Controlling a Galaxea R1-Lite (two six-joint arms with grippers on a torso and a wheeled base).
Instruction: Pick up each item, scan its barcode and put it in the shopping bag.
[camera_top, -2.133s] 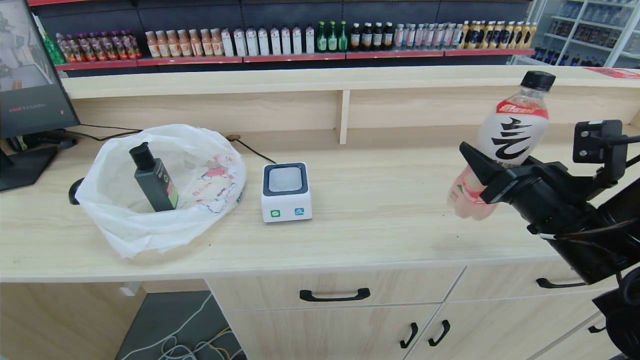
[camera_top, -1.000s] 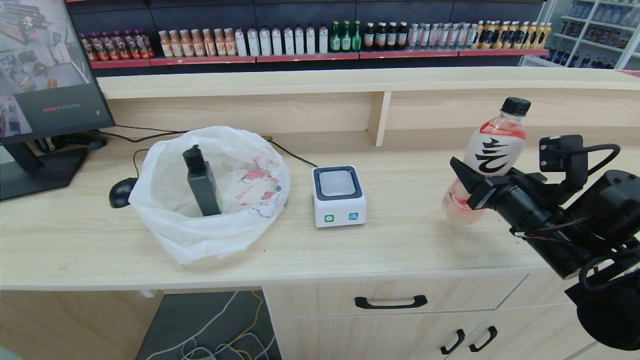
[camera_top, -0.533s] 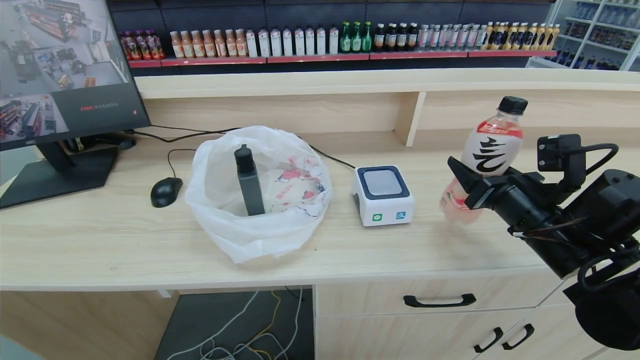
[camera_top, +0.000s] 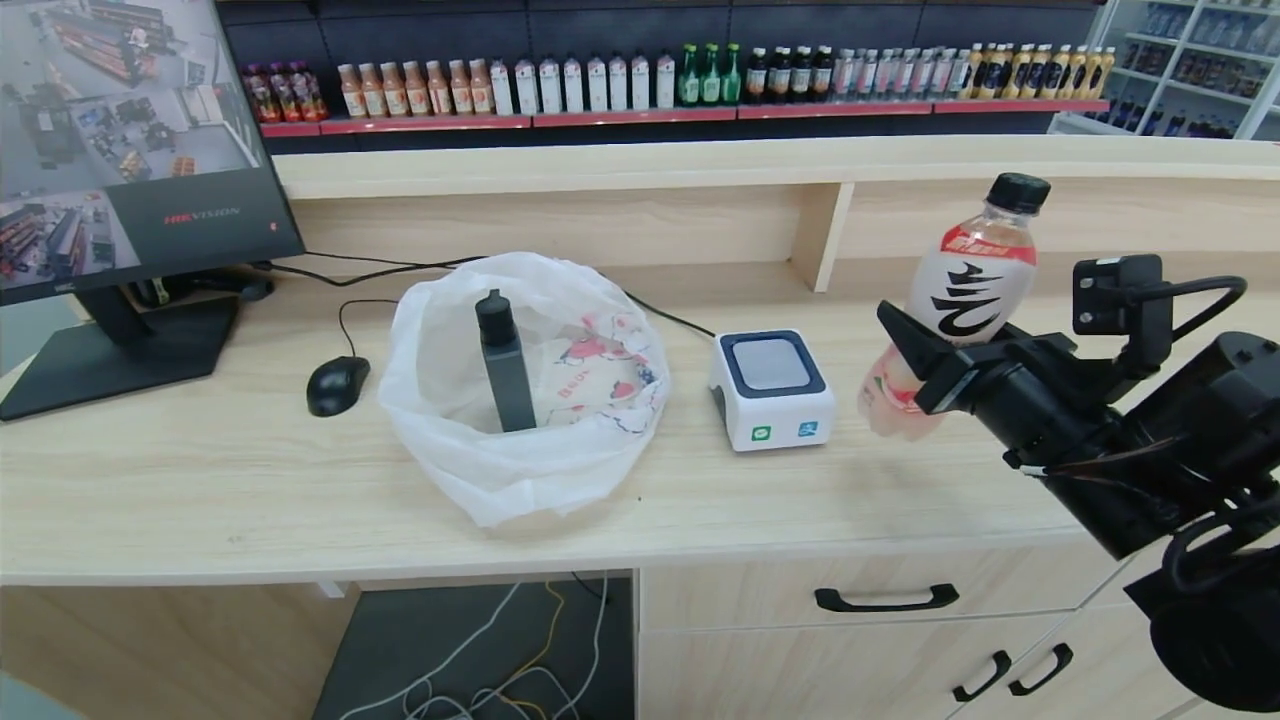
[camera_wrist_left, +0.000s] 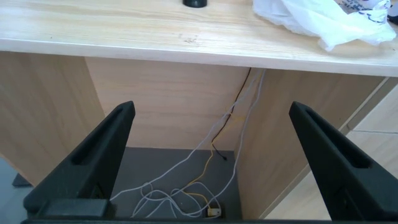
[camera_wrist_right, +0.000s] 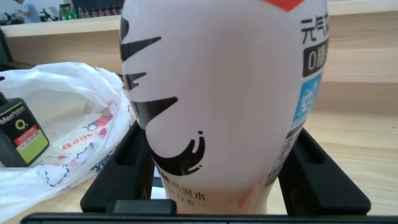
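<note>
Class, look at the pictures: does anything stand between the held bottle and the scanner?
Nothing visible does. The right gripper holds the bottle above bare counter, just right of the scanner. The shopping bag lies beside the scanner, to its left.

The right arm is matte black, built of thick rounded segments, with thin reddish wires along its wrist. A boxy black camera mount sits above it, trailing a looped black cable. The right gripper and left gripper have black, wedge-shaped fingers with blunt tips.
</note>
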